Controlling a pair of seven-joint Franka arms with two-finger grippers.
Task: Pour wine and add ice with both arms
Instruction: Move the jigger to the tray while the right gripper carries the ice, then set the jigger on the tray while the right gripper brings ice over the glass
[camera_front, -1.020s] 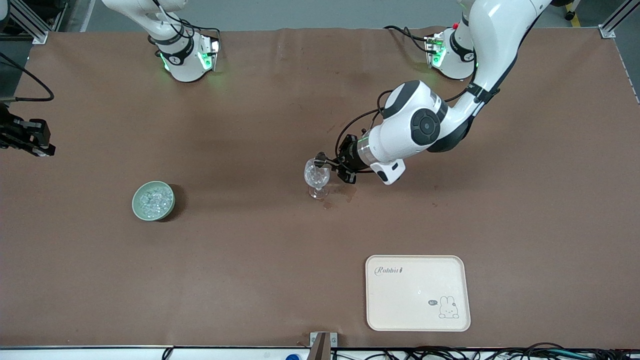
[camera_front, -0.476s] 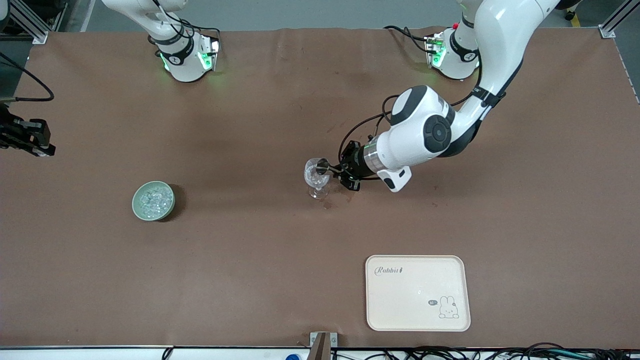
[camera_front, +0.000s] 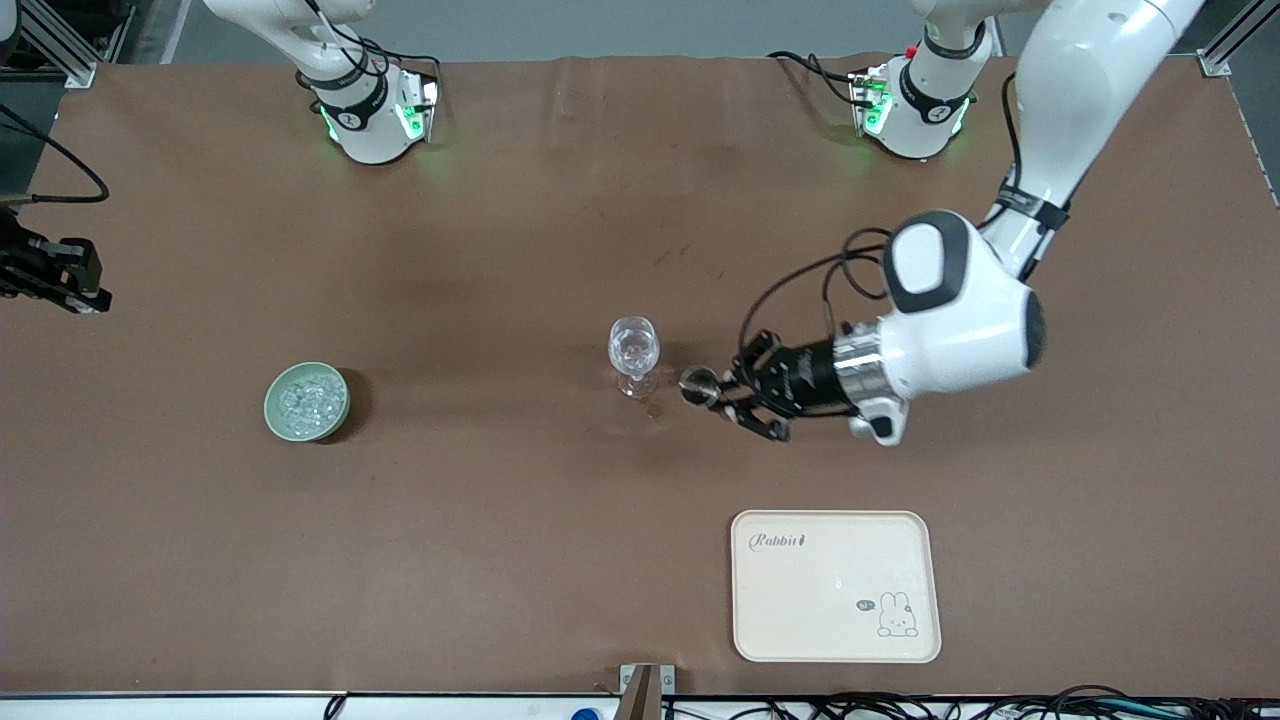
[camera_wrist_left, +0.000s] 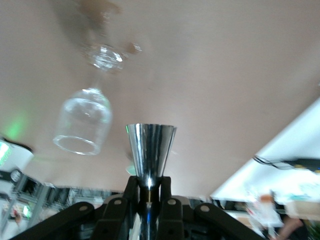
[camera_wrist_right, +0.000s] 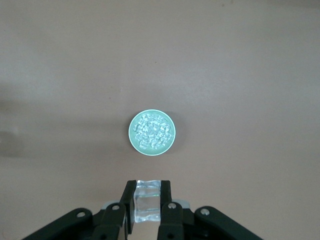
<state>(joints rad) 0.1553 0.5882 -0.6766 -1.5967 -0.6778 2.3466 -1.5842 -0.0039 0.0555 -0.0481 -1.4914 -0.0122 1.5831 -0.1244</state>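
The left gripper (camera_front: 722, 400) hung above the brown table (camera_front: 480, 540), its fingers clamped on the narrow waist of a shiny metal jigger (camera_front: 697, 385). In the left wrist view the jigger (camera_wrist_left: 150, 152) was a polished hourglass cone with a flared mouth; no coloured liquid could be made out. Taking the clear stemmed glass (camera_front: 633, 356) at the table's middle as the dial's centre in the front view, the jigger sat just beside it at about 4 o'clock, apart from the rim.

The pale green bowl (camera_front: 306, 400) stood well apart from the glass at about 9 o'clock, holding a heap of small clear, glittering ice chunks (camera_front: 308, 397). A cream tray (camera_front: 835, 585) with a rabbit drawing lay at about 5 o'clock, nearer the front camera.

The right gripper (camera_wrist_right: 148, 202) hung over the table near the bowl (camera_wrist_right: 152, 132), its fingers gripping one clear, glassy ice cube (camera_wrist_right: 147, 201).
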